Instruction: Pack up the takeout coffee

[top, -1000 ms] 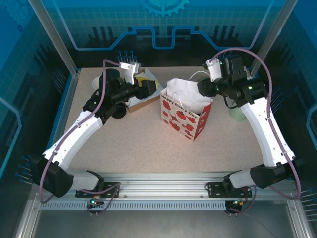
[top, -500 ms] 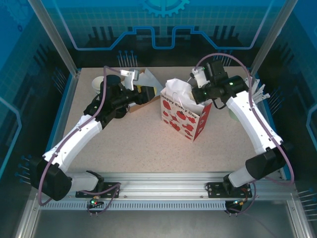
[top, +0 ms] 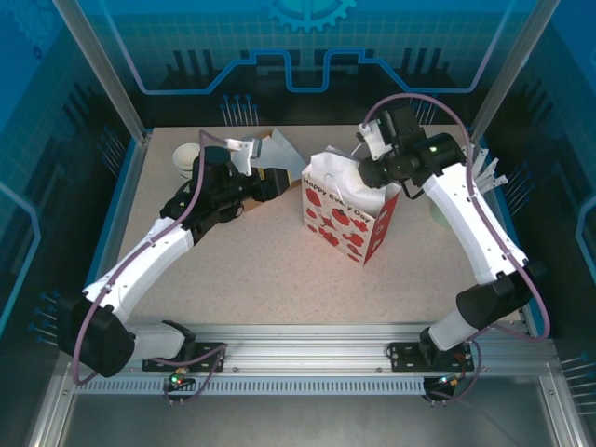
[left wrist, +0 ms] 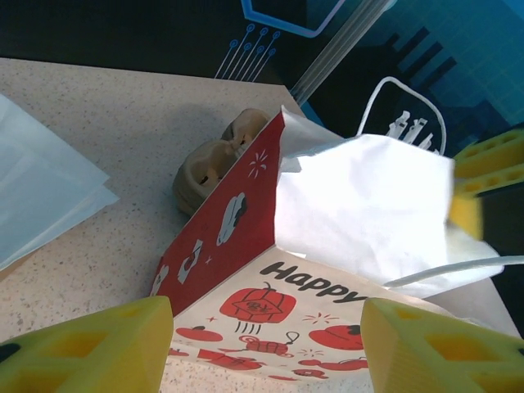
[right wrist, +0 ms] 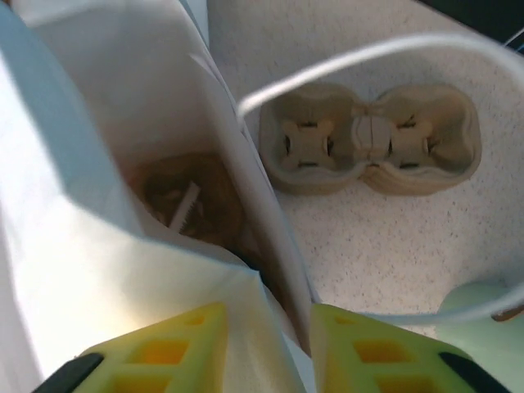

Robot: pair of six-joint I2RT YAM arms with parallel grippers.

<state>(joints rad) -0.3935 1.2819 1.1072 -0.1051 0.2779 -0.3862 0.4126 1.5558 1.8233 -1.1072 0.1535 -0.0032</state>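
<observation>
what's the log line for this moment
left gripper open, beside bag | right gripper open, over bag rim | cup carrier by bag

Robot lab cell: aluminium frame posts (top: pixel 99 70), blue circuit-print panels (top: pixel 307 56), speckled counter (top: pixel 261 270), slotted mounting rail (top: pixel 307 358) along the bottom.

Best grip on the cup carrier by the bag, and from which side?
Pinch the carrier across its narrow waist, between the two cup halves, coming straight down. It lies flat on the table with the bag close beside it, so a low side approach looks cramped.
</observation>
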